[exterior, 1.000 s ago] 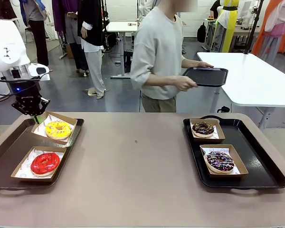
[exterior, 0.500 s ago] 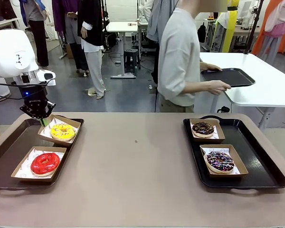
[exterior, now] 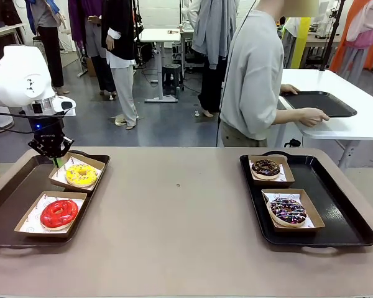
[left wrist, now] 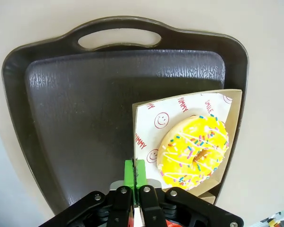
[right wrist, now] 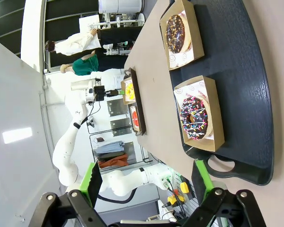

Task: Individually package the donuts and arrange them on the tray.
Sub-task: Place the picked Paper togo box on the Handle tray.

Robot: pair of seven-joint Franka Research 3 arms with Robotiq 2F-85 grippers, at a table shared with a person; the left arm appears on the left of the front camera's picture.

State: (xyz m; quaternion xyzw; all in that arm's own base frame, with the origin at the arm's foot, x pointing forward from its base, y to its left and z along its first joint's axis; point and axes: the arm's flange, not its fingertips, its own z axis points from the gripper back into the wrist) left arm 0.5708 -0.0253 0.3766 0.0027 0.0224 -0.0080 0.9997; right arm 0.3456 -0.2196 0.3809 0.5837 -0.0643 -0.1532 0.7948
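My left gripper [exterior: 55,159] [left wrist: 136,171] is shut on the left edge of the cardboard box [exterior: 78,166] [left wrist: 141,124] holding the yellow donut [exterior: 81,174] [left wrist: 195,151], at the far end of the dark brown left tray [exterior: 12,192] [left wrist: 85,118]. The red donut [exterior: 58,213] lies in its own box on the same tray, nearer me. On the black right tray [exterior: 336,205] [right wrist: 246,71], the dark chocolate donut [exterior: 266,167] [right wrist: 175,33] and the sprinkled chocolate donut [exterior: 288,211] [right wrist: 194,118] each sit in a box. My right gripper [right wrist: 146,182] is open, short of that tray's near handle.
Across the table a person [exterior: 255,74] stands turned to the right, with a hand on another black tray [exterior: 317,102] lying on a white side table [exterior: 360,118]. Bare tabletop [exterior: 180,211] separates the two trays.
My left gripper has carried the yellow donut's box a little to the right and lowered it. The person has stepped right and set their black tray on the white table.
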